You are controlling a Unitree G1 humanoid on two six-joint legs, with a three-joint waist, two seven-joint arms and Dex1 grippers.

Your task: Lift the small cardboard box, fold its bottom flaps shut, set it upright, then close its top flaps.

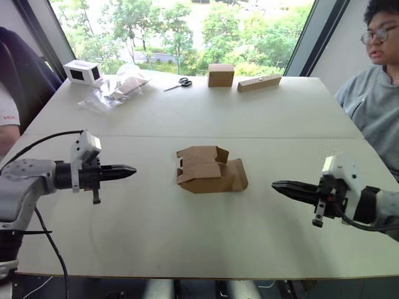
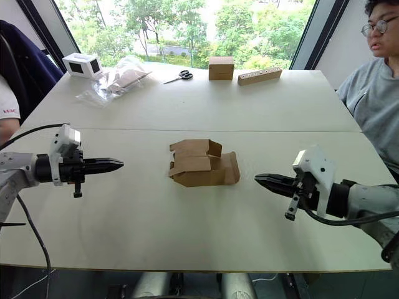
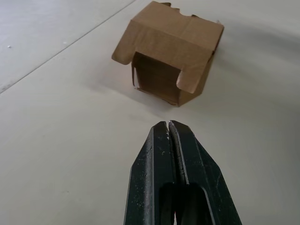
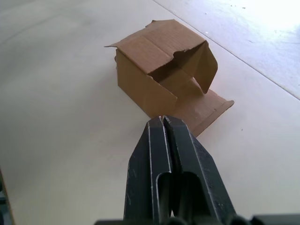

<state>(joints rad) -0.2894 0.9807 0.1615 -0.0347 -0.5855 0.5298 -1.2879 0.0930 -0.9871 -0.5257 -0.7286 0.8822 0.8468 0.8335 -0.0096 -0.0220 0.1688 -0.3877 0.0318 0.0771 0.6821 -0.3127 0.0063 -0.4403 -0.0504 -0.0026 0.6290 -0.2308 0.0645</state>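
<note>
Window-side white desk, trees outside. Task is at zero as far as I can judge.

small cardboard box lies on its side in the middle of the desk, roughly between the two hands, touching neither. Both ends open. Flaps at both ends hang loose and splayed; one panel on the right-hand end lies flat on the desk surface. Can't say for sure which end is bottom flaps and which is top flaps from these views, so not pointing at either.

left hand: hovers above the desk, well left of the box, fingers pressed together, pinching nothing, tip aimed at the box's open end. Left wrist view looks straight into that open end.
right hand: same on the other side, fingers pressed together, empty, pointing at the box, apart from it.

Done: nothing visible. Box not lifted, no flap folded, not upright.
Left: everything. Lift, fold bottom flaps, stand it up, close top flaps with the tuck tab.

My read: both hands must spread before any grasp. Box is light and floppy, so it'll likely slide if pushed from one side only.

Further out: tidy brown cube box, scissors and long cardboard bar at the far edge, plastic bag and a small white device far left. Person seated at the right edge, another at the left edge. None near the work area.
</note>
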